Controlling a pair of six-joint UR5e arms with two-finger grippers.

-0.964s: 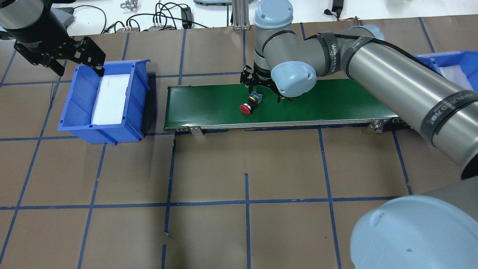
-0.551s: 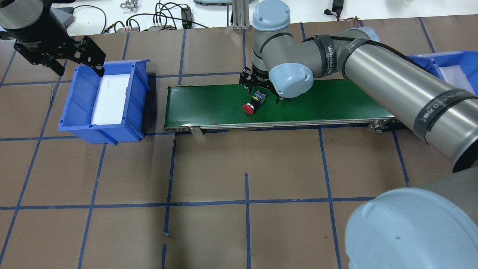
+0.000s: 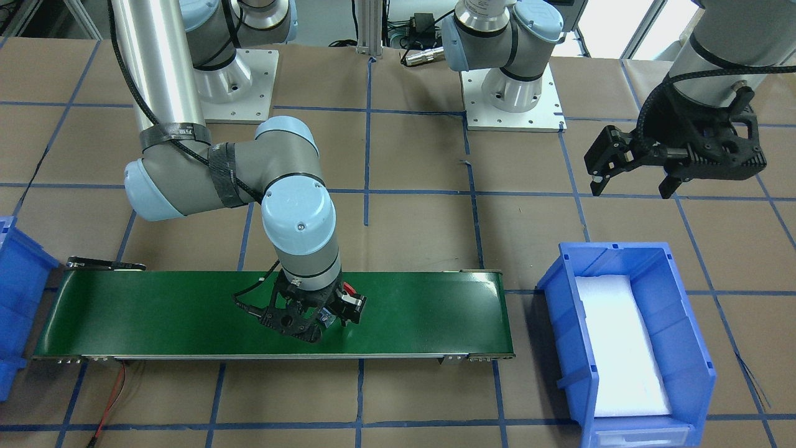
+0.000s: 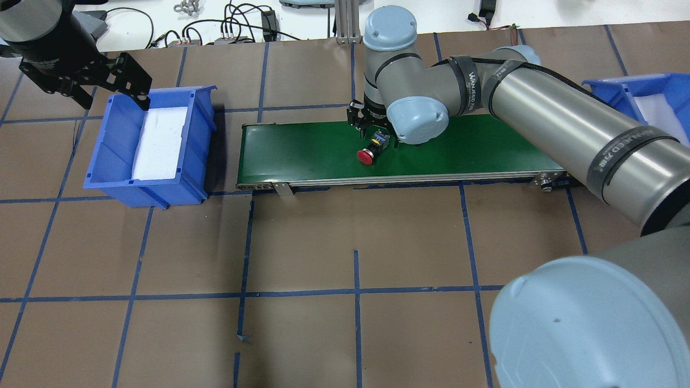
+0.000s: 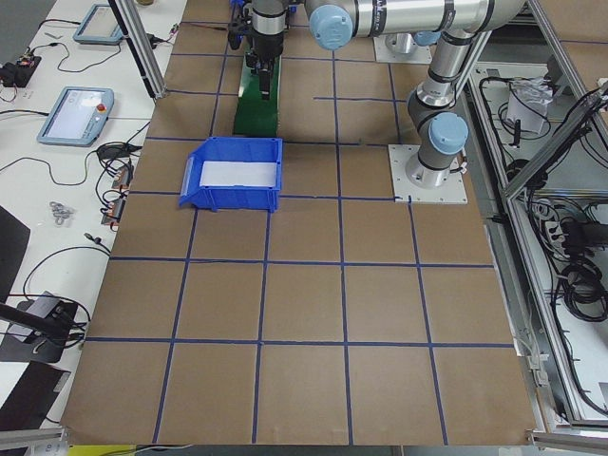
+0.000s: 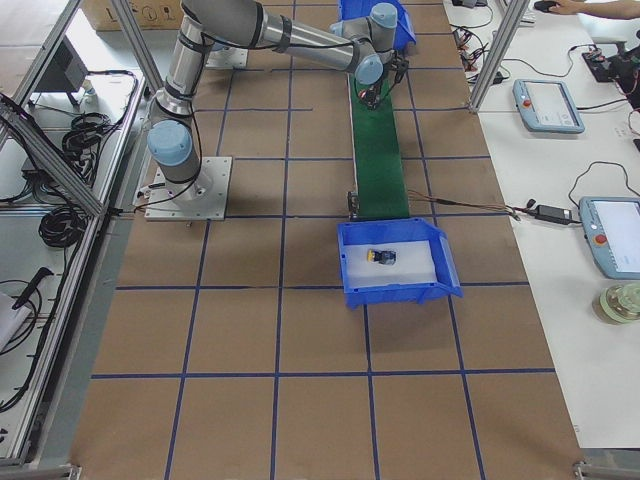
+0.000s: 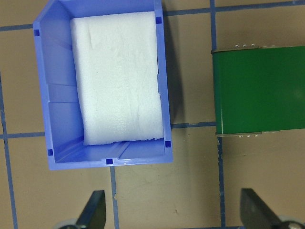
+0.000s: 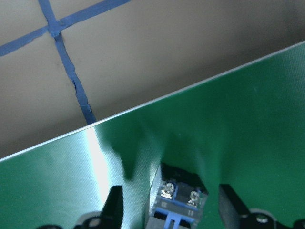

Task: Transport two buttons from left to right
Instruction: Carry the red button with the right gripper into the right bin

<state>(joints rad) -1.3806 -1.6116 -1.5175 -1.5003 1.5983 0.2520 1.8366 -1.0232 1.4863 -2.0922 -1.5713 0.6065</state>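
Right gripper (image 4: 378, 136) spread astride red button (image 4: 367, 156) at mid-belt (image 4: 302, 151), cap pointed to 7 o'clock overhead, left gripper (image 4: 110, 92) spread, hovered at left bin's (image 4: 116, 183) 11 o'clock corner, yellow button (image 6: 381, 257) lay in right bin (image 6: 440, 285).

We see two arms of brushed silver tube (image 4: 560, 126) with pale blue-grey joint caps (image 4: 418, 116) dotted with small screws. Black bands with white lettering (image 4: 468, 81) strap a black cable (image 3: 129, 74) along the right one. The left end effector (image 3: 631, 186) and right end effector (image 3: 311, 317) are black, and the white square base plates (image 3: 513, 106) are metal.
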